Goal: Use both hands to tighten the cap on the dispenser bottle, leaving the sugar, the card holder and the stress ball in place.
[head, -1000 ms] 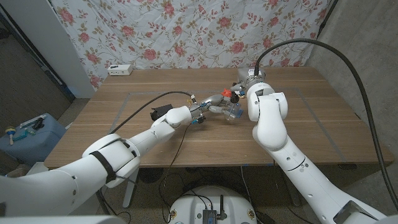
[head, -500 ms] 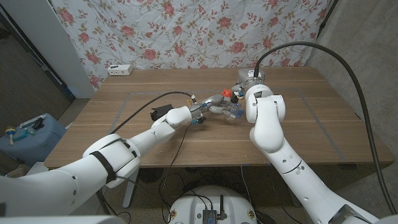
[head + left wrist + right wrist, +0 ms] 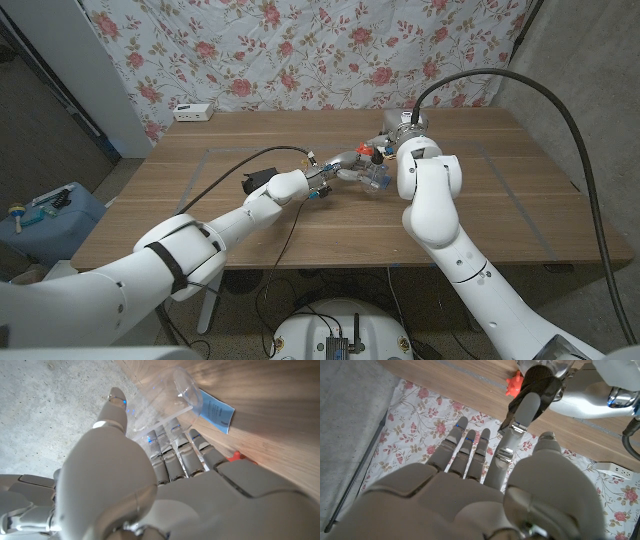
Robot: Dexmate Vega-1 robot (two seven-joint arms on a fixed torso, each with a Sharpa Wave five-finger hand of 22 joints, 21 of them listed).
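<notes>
Both arms are glossy white with rounded shells; the left arm (image 3: pixel 190 245) bears a black band, a black box near its wrist and a thin black cable, while a thick black hose arcs to the right arm (image 3: pixel 430 195); the fingers (image 3: pixel 167 455) are grey-white, segmented, with small blue lights

— Dispenser bottle (image 3: pixel 375 181)?
— Clear plastic, see-through body. Near table centre, toward two o'clock.
— Upright or tilted?
— Hard to tell from the head view.
— Cap (image 3: pixel 540 377)?
— Black, rounded, sitting at the bottle's far end, toward twelve o'clock. Cannot tell how far screwed down.
— Stress ball (image 3: pixel 514 384)?
— Small, orange-red, spiky. On bare wood just beside the cap, at about eleven o'clock from the bottle. Touching or not, unclear.
</notes>
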